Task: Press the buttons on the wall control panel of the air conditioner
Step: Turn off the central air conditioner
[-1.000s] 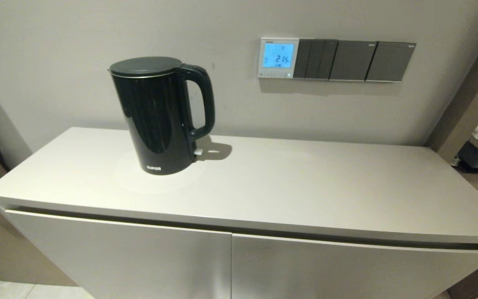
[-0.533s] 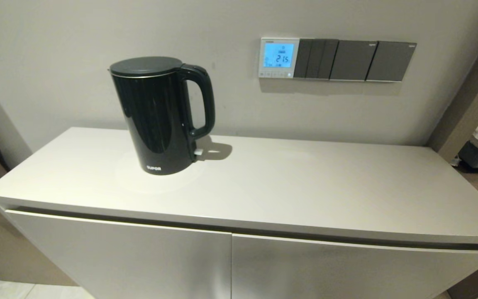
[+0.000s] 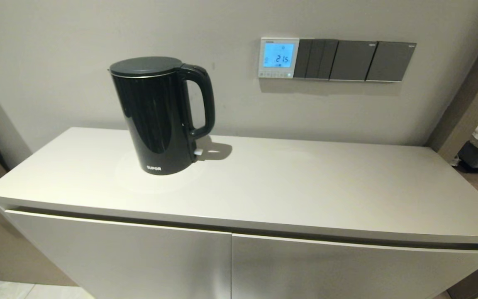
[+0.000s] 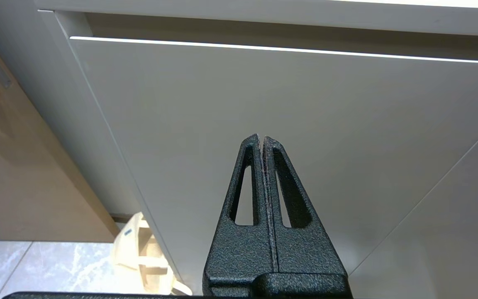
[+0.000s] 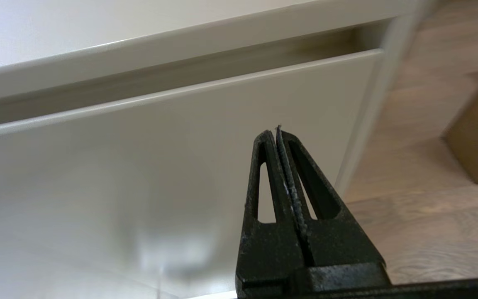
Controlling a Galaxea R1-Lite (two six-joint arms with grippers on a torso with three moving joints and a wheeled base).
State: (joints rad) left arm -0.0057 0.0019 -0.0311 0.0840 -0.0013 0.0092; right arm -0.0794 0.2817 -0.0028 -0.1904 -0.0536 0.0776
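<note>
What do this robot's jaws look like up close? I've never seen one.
Both look alike. The left gripper and right gripper are matt black with a rough, grainy surface. Each has two tapering pieces forming a pointed wedge, each pierced by a long triangular slot. No cables, markings or sleeves show.

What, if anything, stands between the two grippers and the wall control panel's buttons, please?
Both the left gripper and the right gripper sit shut, low before the cabinet doors. Its top lies between them and the buttons. The kettle stands left of the wall control panel, not before it.
</note>
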